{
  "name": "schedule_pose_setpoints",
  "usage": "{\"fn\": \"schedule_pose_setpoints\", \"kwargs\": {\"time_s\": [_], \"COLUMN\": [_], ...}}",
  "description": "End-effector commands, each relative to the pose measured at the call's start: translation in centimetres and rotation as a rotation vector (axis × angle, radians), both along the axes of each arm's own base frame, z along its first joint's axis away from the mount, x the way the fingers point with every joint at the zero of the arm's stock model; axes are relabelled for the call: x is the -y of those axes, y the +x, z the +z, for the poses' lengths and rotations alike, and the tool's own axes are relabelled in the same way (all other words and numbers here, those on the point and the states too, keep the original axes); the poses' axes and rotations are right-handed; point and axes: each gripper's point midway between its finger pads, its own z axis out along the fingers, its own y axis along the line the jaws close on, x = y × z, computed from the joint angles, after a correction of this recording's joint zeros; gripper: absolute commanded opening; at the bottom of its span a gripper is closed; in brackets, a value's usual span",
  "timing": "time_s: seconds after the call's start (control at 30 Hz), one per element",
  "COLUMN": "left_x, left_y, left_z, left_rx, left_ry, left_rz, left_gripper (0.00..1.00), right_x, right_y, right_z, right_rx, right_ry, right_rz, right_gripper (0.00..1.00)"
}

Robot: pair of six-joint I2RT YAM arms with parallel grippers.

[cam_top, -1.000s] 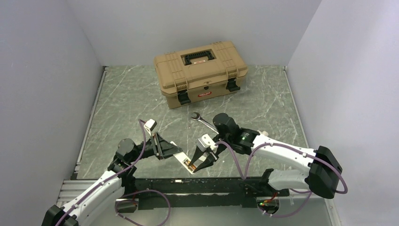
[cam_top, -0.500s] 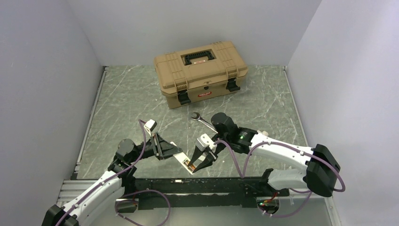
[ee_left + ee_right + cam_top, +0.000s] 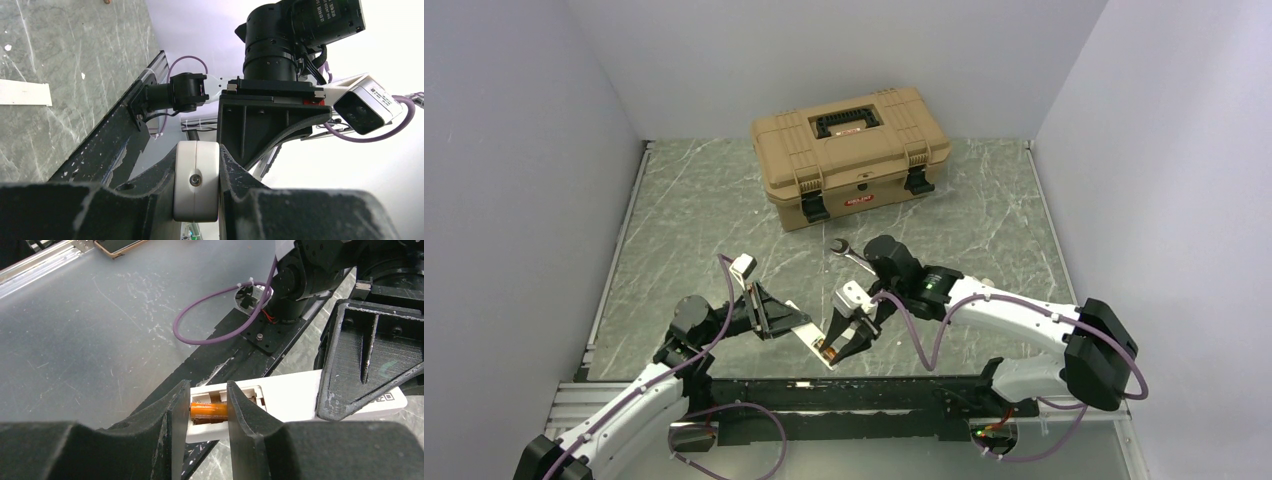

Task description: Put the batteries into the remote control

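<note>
Centrally, the remote control (image 3: pixel 809 337) lies near the table's (image 3: pixel 694 200) front edge, one end clamped in the left gripper (image 3: pixel 790 322). The right gripper (image 3: pixel 838 346) pinches an orange cylindrical battery (image 3: pixel 209 410) in the open recess. The slim bar of smooth white plastic is probably light, rigid and slippery, and best gripped across its long edges.

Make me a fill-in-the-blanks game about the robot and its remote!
1. The left gripper is holding the white ___.
2. The battery at the right gripper is coloured ___.
3. The tan toolbox has its lid ___.
4. The steel ___ lies in front of the toolbox.
Missing words: remote control; orange; closed; wrench.
</note>
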Motion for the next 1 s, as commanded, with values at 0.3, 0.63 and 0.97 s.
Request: {"fn": "schedule_pose_setpoints", "kwargs": {"time_s": [0.3, 0.63, 0.97], "left_x": [-0.1, -0.2, -0.3], "left_y": [-1.3, -1.4, -1.8], "left_z": [3.7, 4.0, 4.5], "left_rx": [0.090, 0.092, 0.101], "left_ry": [-0.108, -0.118, -0.138], "left_rz": [-0.059, -0.064, -0.075], "left_gripper": [0.00, 0.00, 0.00], "right_x": [-0.9, -1.3, -1.0], "right_y": [1.6, 2.2, 3.0], "right_z": [-0.7, -1.4, -1.5], "right_rx": [0.059, 0.068, 0.075], "right_ry": [-0.004, -0.024, -0.030], "right_rz": [-0.038, -0.042, -0.056], "right_gripper": [0.34, 0.34, 0.33]}}
